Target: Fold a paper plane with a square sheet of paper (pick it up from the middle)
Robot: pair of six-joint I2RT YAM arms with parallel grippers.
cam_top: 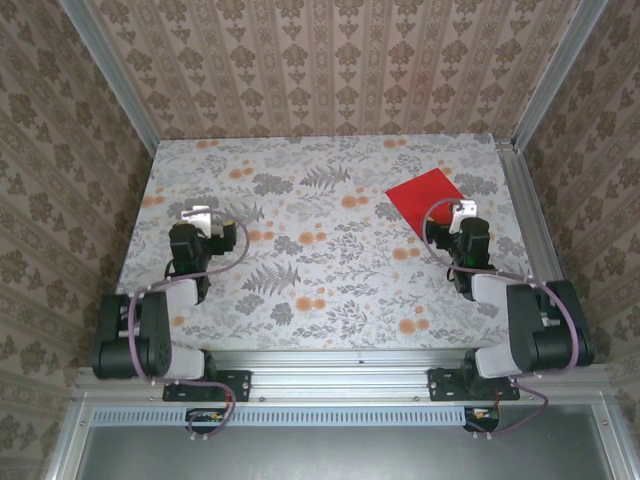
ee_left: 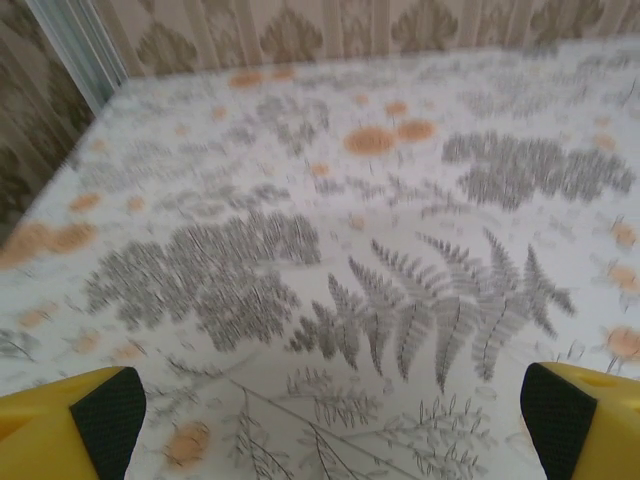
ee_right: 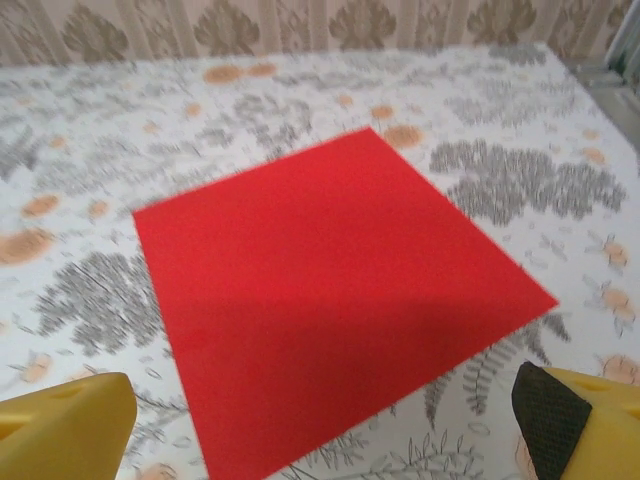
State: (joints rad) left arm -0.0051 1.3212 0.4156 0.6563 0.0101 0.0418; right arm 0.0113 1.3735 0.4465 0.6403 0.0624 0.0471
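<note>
Paper (cam_top: 425, 200) is found flat and unfolded on the table (cam_top: 300, 300), just beyond the right gripper (ee_right: 320, 415), whose jaws are held wide apart and empty. The left gripper (ee_left: 330, 410), well left of it, is likewise spread on nothing. Pickup is judged not yet begun: the paper's middle must be pinched up first.

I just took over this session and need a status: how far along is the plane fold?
Done: nothing. The paper lies flat and uncreased on the table, at the far right. In hand: nothing is held. The right gripper is open at the paper's near edge, and the left gripper is open above bare table. Left: picking the paper up from the middle, then every fold.
</note>
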